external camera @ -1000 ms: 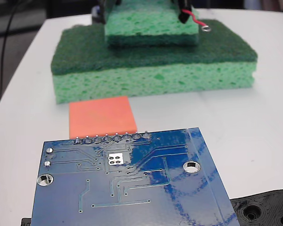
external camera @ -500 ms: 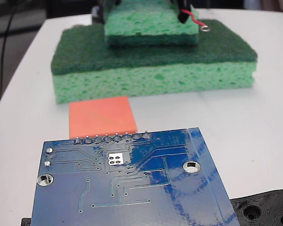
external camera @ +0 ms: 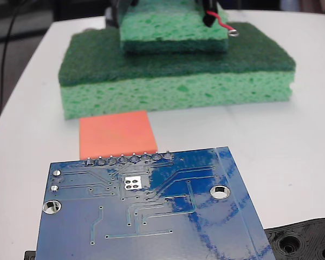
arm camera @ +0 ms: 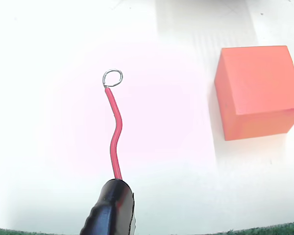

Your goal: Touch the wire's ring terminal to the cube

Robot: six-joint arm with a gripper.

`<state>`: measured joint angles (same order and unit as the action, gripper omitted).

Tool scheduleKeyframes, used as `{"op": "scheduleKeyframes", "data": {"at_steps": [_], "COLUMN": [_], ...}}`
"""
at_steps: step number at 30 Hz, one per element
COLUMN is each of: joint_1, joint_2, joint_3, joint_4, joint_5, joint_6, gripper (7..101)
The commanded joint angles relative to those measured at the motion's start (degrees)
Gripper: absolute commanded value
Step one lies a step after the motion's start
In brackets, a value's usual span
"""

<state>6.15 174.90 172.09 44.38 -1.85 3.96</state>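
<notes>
The cube [external camera: 116,134] is a small orange block lying on the white table between the big sponge and the blue board. In the wrist view the cube [arm camera: 257,90] sits at the right. A short red wire [arm camera: 115,132] rises from the black gripper [arm camera: 112,208], which is shut on its lower end. The wire's ring terminal [arm camera: 112,77] is a tiny silvery loop, well to the left of the cube and apart from it. In the fixed view the gripper [external camera: 208,17] is far back at the top, and the ring terminal [external camera: 233,32] hangs over the sponges.
A large green sponge [external camera: 173,89] with a dark scouring top lies behind the cube, with a smaller sponge [external camera: 173,30] on top of it. A blue circuit board [external camera: 146,211] fills the foreground. A black plastic part [external camera: 303,241] is at the bottom right. The table edge [external camera: 21,92] curves at the left.
The ring terminal has shifted very slightly to the left in the fixed view. The cube, sponges and board have not moved.
</notes>
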Motion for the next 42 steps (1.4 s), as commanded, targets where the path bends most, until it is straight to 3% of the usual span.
{"op": "scheduleKeyframes", "data": {"at_steps": [1,11,18,31,42], "joint_1": [0.4,2.2,2.4,11.7,14.0], "joint_2": [0.1,0.1,-6.3,-19.7,-33.6], "joint_3": [-0.4,-2.9,-12.0,-23.9,-31.1], "joint_4": [-0.2,0.3,5.8,3.8,2.6], "joint_5": [-0.2,-1.8,0.1,-7.1,-7.0], "joint_6": [0.0,0.1,-0.6,-4.9,-9.1], "gripper": [100.3,100.3,100.3,100.3,100.3]}}
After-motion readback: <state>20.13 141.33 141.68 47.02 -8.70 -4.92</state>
